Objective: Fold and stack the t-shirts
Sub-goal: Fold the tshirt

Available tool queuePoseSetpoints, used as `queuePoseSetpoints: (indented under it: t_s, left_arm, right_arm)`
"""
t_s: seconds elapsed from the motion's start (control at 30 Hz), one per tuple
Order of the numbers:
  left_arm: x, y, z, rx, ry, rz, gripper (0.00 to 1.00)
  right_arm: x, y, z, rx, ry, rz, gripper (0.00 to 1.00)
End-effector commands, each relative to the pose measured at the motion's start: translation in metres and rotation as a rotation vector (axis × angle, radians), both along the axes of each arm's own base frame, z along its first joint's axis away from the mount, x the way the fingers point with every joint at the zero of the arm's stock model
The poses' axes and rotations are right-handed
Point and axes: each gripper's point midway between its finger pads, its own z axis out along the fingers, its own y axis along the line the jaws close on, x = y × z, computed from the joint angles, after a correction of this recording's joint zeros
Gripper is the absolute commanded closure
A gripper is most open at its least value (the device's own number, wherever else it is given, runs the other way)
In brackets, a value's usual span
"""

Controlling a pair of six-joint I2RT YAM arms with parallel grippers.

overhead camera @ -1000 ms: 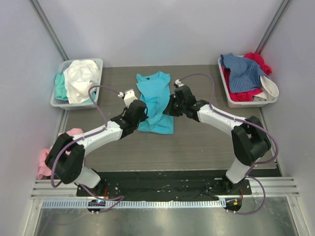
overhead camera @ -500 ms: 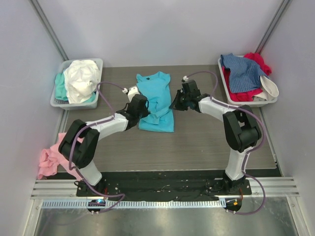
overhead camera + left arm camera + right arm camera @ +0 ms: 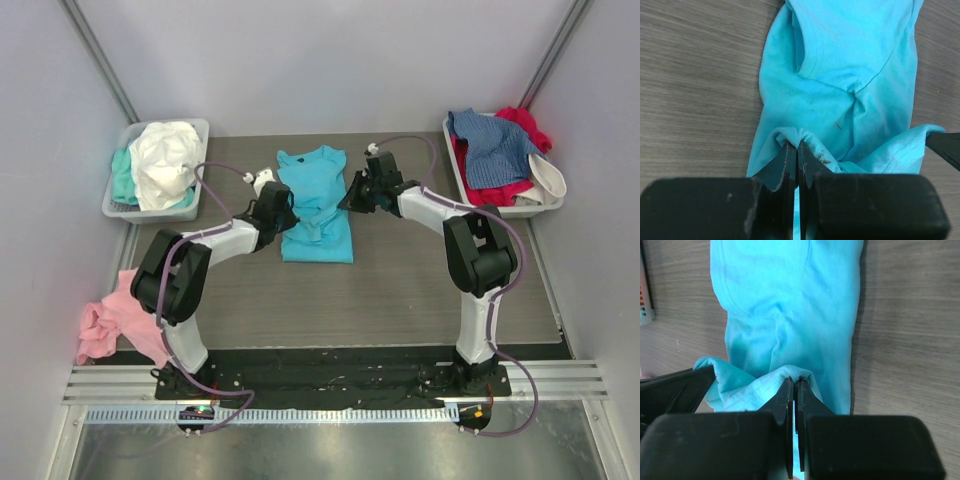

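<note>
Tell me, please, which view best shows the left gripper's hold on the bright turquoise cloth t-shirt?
The left wrist view: close up, the left gripper is shut on a fold of the turquoise t-shirt. The top external view hides the pinch under the wrist; the right wrist view catches only a dark finger.

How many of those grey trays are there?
2. The left tray sits at the far left corner of the table, and the right tray at the far right corner. No other seems hidden.

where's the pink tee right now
In the top view, the pink tee lies crumpled at the near left, beside the left arm's base, nearer than the left tray.
</note>
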Motion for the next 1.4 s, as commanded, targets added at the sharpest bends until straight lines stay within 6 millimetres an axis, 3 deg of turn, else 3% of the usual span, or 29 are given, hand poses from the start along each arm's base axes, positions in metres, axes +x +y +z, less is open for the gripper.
queuePoseSetpoints:
  t_s: [0.0,0.13,0.23,0.3,0.33,0.37,0.43,0.47,0.6,0.67,0.73,0.8,0.83,0.87,0.93,1.1,1.23,1.37]
  left_arm:
    - [0.029,-0.01,0.026,-0.044,-0.085,-0.031,0.94]
    - [0.039,-0.012,0.023,-0.054,-0.079,-0.039,0.93]
    - [0.045,-0.013,0.018,-0.072,-0.069,-0.046,0.87]
    - [0.049,-0.012,0.015,-0.083,-0.064,-0.043,0.7]
    - [0.052,-0.013,0.011,-0.083,-0.059,-0.045,0.61]
    - [0.056,-0.01,0.01,-0.083,-0.057,-0.038,0.34]
    - [0.064,-0.004,0.011,-0.082,-0.053,-0.024,0.15]
    - [0.07,0.006,0.014,-0.083,-0.056,-0.004,0.01]
    - [0.075,0.033,0.037,-0.082,-0.088,0.033,0.0]
    - [0.066,0.043,0.047,-0.078,-0.104,0.049,0.0]
    - [0.048,0.045,0.036,-0.085,-0.066,0.04,0.0]
    - [0.034,0.044,0.045,-0.119,-0.086,0.032,0.0]
    - [0.016,0.046,0.028,-0.125,-0.047,0.033,0.0]
    - [0.007,0.047,0.024,-0.131,-0.038,0.034,0.0]
    - [-0.018,0.045,0.01,-0.145,-0.011,0.025,0.0]
    - [-0.065,0.038,-0.026,-0.18,0.051,0.017,0.0]
    - [-0.081,0.031,-0.04,-0.192,0.071,0.013,0.03]
    - [-0.081,0.027,-0.046,-0.207,0.066,0.01,0.07]
  right_arm:
    - [0.026,0.003,0.03,0.047,-0.082,-0.014,0.99]
    - [0.033,0.002,0.028,0.047,-0.08,-0.021,0.99]
    - [0.035,0.001,0.02,0.047,-0.067,-0.022,0.99]
    - [0.039,0.001,0.017,0.047,-0.062,-0.024,0.94]
    - [0.04,0.0,0.015,0.042,-0.059,-0.027,0.84]
    - [0.045,-0.002,0.018,0.044,-0.068,-0.034,0.63]
    - [0.052,-0.013,0.014,0.023,-0.066,-0.057,0.52]
    - [0.054,-0.02,0.012,0.005,-0.068,-0.075,0.47]
    - [0.048,-0.046,0.009,-0.028,-0.061,-0.112,0.42]
    - [0.034,-0.05,0.008,-0.025,-0.044,-0.119,0.41]
    - [0.014,-0.05,-0.005,-0.004,-0.007,-0.107,0.41]
    - [-0.001,-0.049,0.0,0.021,0.0,-0.1,0.41]
    - [-0.017,-0.051,-0.014,0.018,0.031,-0.095,0.41]
    - [-0.023,-0.052,-0.005,0.032,0.018,-0.09,0.4]
    - [-0.046,-0.051,-0.017,0.038,0.058,-0.068,0.4]
    - [-0.081,-0.047,-0.019,0.066,0.088,-0.03,0.4]
    - [-0.098,-0.043,-0.022,0.066,0.101,-0.007,0.4]
    - [-0.106,-0.034,-0.027,0.091,0.116,0.021,0.39]
